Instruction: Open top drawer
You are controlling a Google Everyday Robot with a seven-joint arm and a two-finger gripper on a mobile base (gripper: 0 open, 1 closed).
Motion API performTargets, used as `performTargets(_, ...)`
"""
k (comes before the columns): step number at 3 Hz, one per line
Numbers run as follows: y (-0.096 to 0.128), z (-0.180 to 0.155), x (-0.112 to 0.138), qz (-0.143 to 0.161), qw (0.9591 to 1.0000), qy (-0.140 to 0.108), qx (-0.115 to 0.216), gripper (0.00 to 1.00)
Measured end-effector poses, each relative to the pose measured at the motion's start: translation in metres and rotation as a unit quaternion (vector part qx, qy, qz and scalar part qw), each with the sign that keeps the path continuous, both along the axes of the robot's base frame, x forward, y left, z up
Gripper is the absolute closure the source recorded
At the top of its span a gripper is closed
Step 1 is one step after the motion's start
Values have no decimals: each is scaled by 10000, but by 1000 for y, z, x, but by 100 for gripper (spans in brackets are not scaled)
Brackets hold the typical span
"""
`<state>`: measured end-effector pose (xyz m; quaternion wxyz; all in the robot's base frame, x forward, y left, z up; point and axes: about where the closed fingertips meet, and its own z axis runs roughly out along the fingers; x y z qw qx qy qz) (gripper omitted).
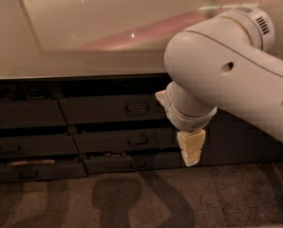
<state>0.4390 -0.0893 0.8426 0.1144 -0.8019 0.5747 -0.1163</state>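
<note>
Your top drawer (94,110) sits just under the edge of the pale, glossy table (84,32), in the middle column of the dark cabinet. Its small black loop handle (137,108) is at the centre of the front. The front looks pushed in, roughly in line with the narrower drawer (23,115) to its left.

Your gripper (191,148) hangs below and to the right of the top drawer, pointing down toward the floor (132,198). It is clear of the handle and touches nothing you can see. It shows as two cream fingers, and the jaws are spread wide. The white arm (227,80) rises from it up and to the right, and its wrist covers the top drawer's right end.

Directly below the top drawer is a shallower drawer (108,141) with a similar handle. Beneath that, the lowest drawer (113,164) stands out slightly, with a thin sliver of its inside showing along its top edge. The arm's shadow (117,194) falls on the floor beneath the top drawer.
</note>
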Motion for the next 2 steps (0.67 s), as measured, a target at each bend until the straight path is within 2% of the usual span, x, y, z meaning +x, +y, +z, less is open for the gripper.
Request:
performTargets(1, -8, -11, 14, -44, 9999, -55, 103, 0)
performTargets(2, -22, -33, 40, 45, 9995, 2, 320, 0)
